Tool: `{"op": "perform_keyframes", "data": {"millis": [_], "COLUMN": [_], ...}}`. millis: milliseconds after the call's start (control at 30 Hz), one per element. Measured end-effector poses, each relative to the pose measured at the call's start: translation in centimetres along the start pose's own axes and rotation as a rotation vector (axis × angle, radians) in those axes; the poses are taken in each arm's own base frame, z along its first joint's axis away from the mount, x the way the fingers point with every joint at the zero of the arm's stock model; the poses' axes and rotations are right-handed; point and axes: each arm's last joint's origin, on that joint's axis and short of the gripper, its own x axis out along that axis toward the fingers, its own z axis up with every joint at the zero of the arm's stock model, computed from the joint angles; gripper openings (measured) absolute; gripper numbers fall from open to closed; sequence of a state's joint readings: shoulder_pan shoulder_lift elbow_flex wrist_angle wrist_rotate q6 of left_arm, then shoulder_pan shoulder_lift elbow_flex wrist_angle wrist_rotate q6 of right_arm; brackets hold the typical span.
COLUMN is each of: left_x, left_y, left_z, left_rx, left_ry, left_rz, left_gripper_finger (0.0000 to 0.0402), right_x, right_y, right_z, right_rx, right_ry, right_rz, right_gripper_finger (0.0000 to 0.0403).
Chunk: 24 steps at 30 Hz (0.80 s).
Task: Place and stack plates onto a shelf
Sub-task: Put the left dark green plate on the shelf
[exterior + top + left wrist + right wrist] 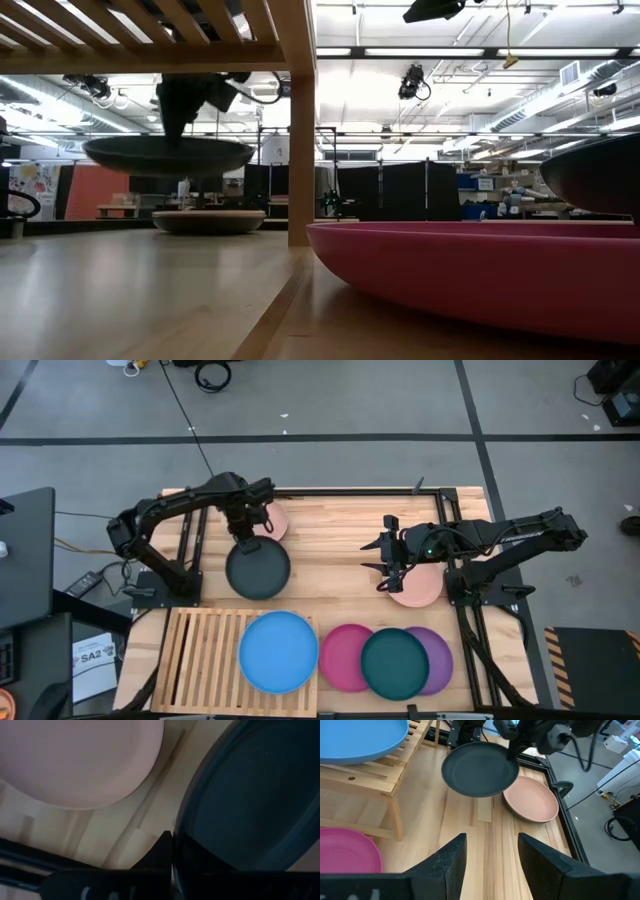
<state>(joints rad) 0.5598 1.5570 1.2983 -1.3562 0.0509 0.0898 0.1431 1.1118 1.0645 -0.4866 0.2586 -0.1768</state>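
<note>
The left pincer (240, 532), clamped on the round matte black plate's (258, 570) rim, held it aloft; transfer to the slatted wooden shelf (205, 660) beyond came next. The right pincer (389, 563) stood apart.

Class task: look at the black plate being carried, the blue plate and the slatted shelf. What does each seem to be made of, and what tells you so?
Black plate: probably plastic or a similar moulded material; matte, even colour, thin rim.
Blue plate: likely the same; smooth, dull, uniformly coloured surface.
Slatted shelf: light unpainted wood; visible pale grain, thin parallel slats and square legs.
</note>
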Motion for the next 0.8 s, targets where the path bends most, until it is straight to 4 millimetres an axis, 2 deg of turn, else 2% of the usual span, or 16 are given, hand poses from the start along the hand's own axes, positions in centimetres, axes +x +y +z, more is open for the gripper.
{"op": "perform_keyframes", "data": {"millis": [433, 800], "left_x": [-6.3, -12.4], "left_y": [0.0, -0.4], "left_z": [0.6, -0.7], "left_rx": [-0.033, -0.054], "left_ry": [-0.155, -0.274], "left_rz": [0.096, 0.138], "left_gripper_finger": [0.0014, 0.0015], "right_x": [0.0, 0.0], "right_y": [0.0, 0.0], "right_z": [0.0, 0.0], "right_rx": [0.000, 0.000], "right_ry": [0.000, 0.000], "right_rz": [0.000, 0.000], "right_gripper_finger": [0.0183, 0.0183]}}
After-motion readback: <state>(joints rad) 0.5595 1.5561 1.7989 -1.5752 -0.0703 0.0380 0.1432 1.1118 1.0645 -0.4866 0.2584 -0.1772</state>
